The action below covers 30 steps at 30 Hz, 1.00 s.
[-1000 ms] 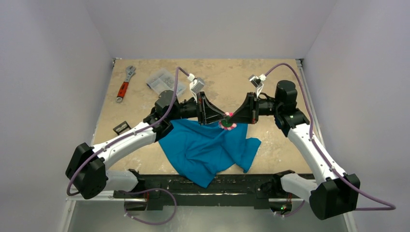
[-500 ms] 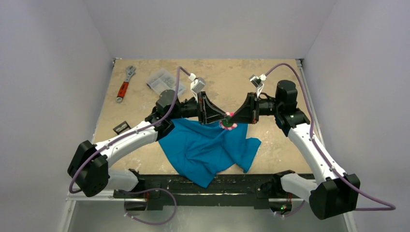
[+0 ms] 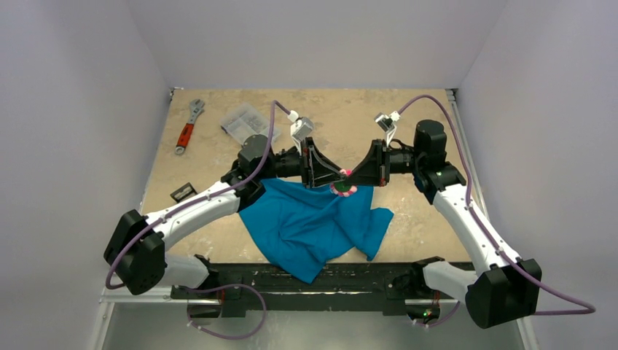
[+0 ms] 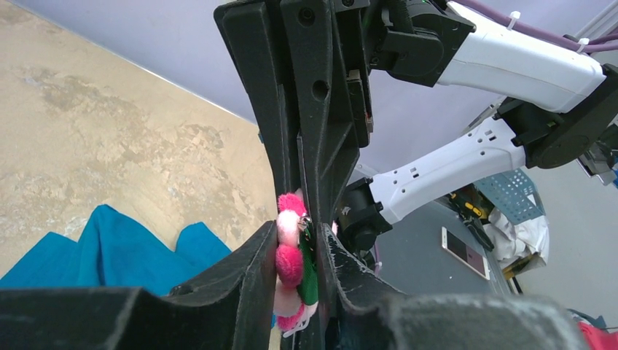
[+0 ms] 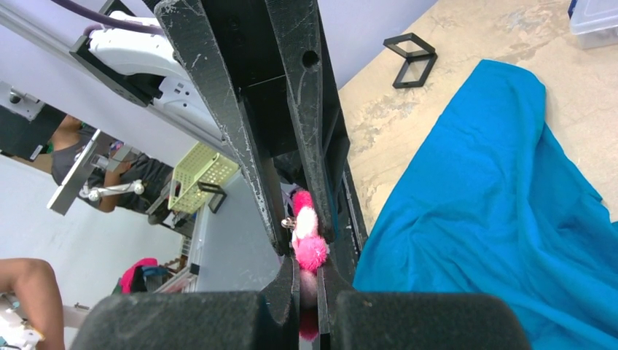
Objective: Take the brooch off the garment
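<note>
Teal garment (image 3: 313, 226), 12 o'clock edge: right gripper (image 5: 309, 268) is clamping brooch (image 5: 312, 250); left gripper (image 4: 300, 251) hold indeterminate; detachment unconfirmed.

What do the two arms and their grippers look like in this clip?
The left arm and right arm both have white links between bulky black joints. A purple cable loops along each. The left gripper and right gripper are black and wedge-shaped, tapering to two flat fingers.
</note>
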{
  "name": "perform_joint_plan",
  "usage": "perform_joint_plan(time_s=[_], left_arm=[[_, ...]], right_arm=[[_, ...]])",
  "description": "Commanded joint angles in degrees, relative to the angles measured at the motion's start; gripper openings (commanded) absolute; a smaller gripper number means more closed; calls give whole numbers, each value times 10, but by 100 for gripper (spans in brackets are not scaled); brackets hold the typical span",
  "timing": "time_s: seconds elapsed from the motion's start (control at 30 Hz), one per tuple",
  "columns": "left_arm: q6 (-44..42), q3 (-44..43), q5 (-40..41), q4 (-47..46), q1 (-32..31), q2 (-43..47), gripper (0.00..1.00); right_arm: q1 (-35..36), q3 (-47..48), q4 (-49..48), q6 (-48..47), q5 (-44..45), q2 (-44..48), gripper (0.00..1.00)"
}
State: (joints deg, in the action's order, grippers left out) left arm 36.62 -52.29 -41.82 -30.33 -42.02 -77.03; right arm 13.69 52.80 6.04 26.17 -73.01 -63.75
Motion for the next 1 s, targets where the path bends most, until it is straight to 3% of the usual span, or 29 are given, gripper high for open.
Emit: perform_joint_plan(time_s=[0.0, 0.27, 0.53, 0.8, 0.97], left_arm=[[-22, -21, 12, 11, -12, -11, 26], [-18, -13, 6, 5, -5, 5, 35], [-18, 0, -28, 5, 28, 53, 64], [-78, 17, -36, 68, 37, 112, 67], [-141, 10, -37, 118, 43, 128, 57]], right_arm=[[7, 37, -10, -13, -17, 3, 0], [7, 42, 15, -37, -27, 1, 0], [6, 42, 29, -53, -18, 2, 0], [6, 52, 56, -80, -7, 2, 0], [8, 91, 158, -193, 36, -1, 0]])
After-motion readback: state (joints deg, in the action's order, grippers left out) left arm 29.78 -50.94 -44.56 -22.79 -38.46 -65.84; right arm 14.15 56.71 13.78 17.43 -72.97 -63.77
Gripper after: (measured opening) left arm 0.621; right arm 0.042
